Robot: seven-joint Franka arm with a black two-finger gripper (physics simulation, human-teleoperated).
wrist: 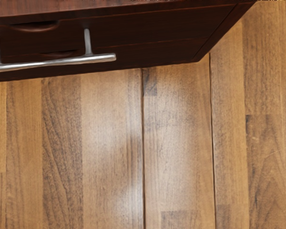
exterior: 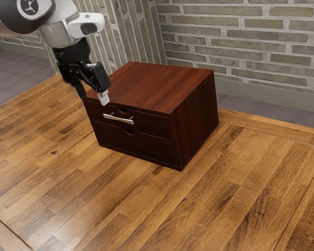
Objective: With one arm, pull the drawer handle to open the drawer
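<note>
Clearly the pull has not begun. Nearest lies the plank tabletop point(exterior: 146, 209), and on it stands the dark wooden cabinet point(exterior: 157, 86). Its upper drawer point(exterior: 146, 124) sits flush with the cabinet front, and nothing grips its silver bar handle point(exterior: 119, 118). The gripper point(exterior: 92, 94) hangs just above the handle's end, toward the exterior view's left, with its fingers spread and holding nothing. By my judgement, what is left is to lower, close on the bar and pull. Behind is a brick wall point(exterior: 251, 31).
</note>
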